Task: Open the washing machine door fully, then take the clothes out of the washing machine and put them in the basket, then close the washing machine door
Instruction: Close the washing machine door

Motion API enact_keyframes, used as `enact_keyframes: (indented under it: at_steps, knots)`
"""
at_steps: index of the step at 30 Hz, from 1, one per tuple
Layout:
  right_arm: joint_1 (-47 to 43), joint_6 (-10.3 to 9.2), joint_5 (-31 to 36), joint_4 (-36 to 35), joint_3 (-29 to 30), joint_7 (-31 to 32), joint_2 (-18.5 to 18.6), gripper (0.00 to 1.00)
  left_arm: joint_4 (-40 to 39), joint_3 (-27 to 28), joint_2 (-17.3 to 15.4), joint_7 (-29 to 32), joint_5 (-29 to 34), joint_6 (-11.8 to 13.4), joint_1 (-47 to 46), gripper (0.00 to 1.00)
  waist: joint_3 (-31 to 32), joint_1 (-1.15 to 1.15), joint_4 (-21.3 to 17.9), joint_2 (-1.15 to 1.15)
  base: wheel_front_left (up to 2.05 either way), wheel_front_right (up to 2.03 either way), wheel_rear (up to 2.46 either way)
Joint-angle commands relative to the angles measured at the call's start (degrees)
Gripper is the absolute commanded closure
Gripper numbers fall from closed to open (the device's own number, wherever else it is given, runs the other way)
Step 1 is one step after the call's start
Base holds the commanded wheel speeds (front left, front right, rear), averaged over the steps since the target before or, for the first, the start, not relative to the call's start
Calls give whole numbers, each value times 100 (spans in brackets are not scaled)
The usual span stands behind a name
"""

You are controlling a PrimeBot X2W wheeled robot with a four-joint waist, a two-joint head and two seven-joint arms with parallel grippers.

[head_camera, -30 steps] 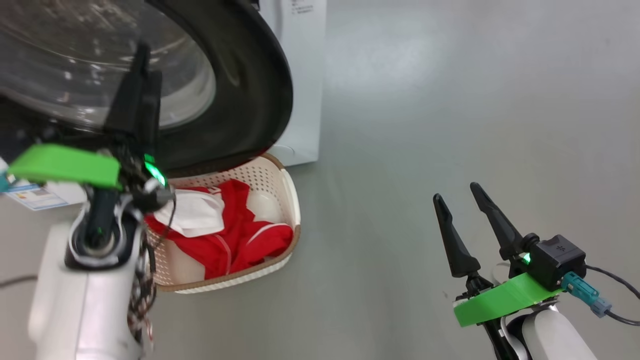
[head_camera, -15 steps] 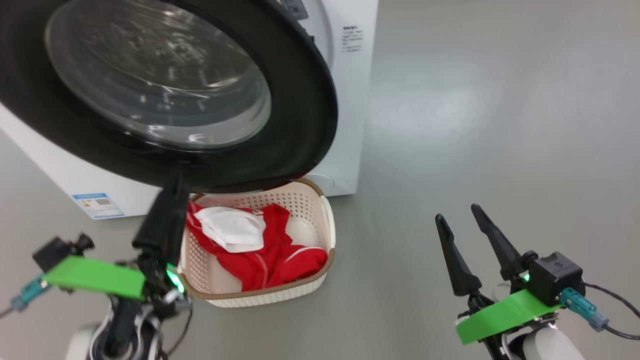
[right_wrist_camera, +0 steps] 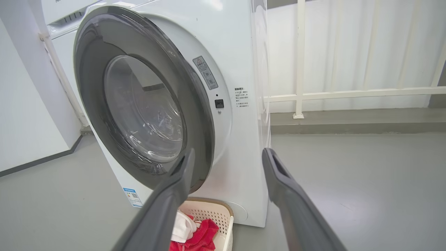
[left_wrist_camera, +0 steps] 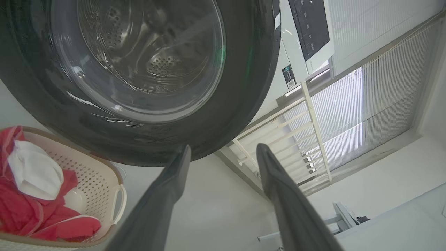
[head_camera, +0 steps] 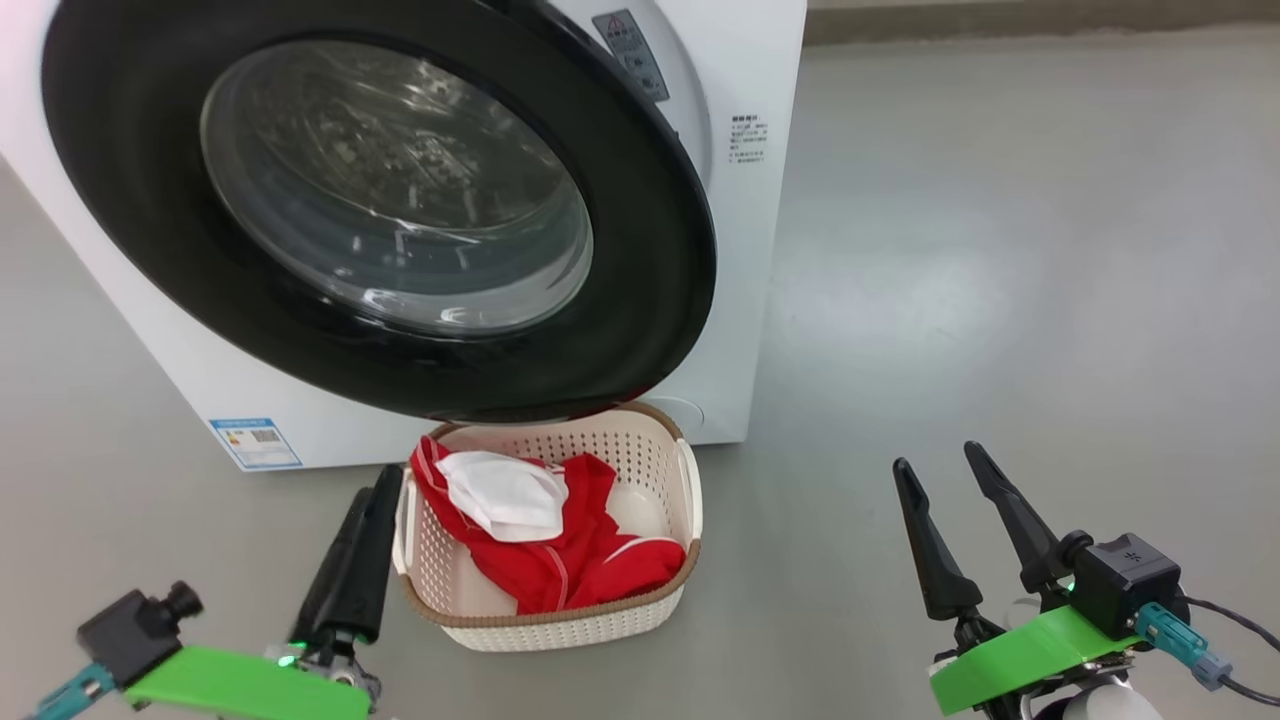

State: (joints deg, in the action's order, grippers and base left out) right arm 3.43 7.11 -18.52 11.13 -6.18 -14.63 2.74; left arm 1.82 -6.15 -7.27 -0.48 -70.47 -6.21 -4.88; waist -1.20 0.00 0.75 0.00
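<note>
Red clothes (head_camera: 560,565) plus a white cloth piece (head_camera: 505,495) lie in the basket (head_camera: 560,635), lower centre of the head view. It sits on the grey floor (head_camera: 1000,250) just in front of the washing machine (head_camera: 745,250), its far end under the washing machine door (head_camera: 400,200). Unloading looks done. Through the glass in the left wrist view, the perforated drum (left_wrist_camera: 156,62) shows no fabric, as far as visible. Left to do: shut the door. The right wrist view shows it ajar, free edge standing off the white front, small dark latch socket (right_wrist_camera: 218,103) exposed. The head view looks at the door more face-on, so the gap is hard to read there. Left gripper (left_wrist_camera: 224,150) has fingers spread with nothing between; in the head view it is lower left, just beside the basket's left wall, apart from the door. Right gripper (head_camera: 936,457), lower right, is spread, empty and well apart from everything. The left wrist view adds a dark control panel (left_wrist_camera: 310,28) at upper right; the right wrist view adds a white railing (right_wrist_camera: 348,94) behind.
</note>
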Motion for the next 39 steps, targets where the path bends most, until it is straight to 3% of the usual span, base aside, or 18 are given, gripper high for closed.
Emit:
enact_keyframes:
  at_steps: [1,8,15,21,29,39]
  knots:
    - [26,37,40,-137,-66,-37,14,0,-157,122,-189,-257,366,-79,-47,0,97,0,26,0,0,0,0]
    - [-153,37,79,-191,118,-37,14,0,48,-133,-482,-941,1526,-89,38,0,213,0,33,0,0,0,0]
    - [-231,37,131,-276,183,-37,14,0,173,-315,-721,-1396,3141,258,148,0,282,0,-44,0,0,0,0]
    - [-280,37,192,-401,283,-37,14,0,-9,-152,-638,-1448,4250,452,228,0,307,0,-73,0,0,0,0]
    - [-342,37,219,-511,333,-37,14,0,-47,22,-456,-1451,5073,388,386,0,336,0,-63,0,0,0,0]
    - [-394,37,243,-568,419,-37,14,0,62,261,-188,-1451,5363,193,532,0,339,0,-26,0,0,0,0]
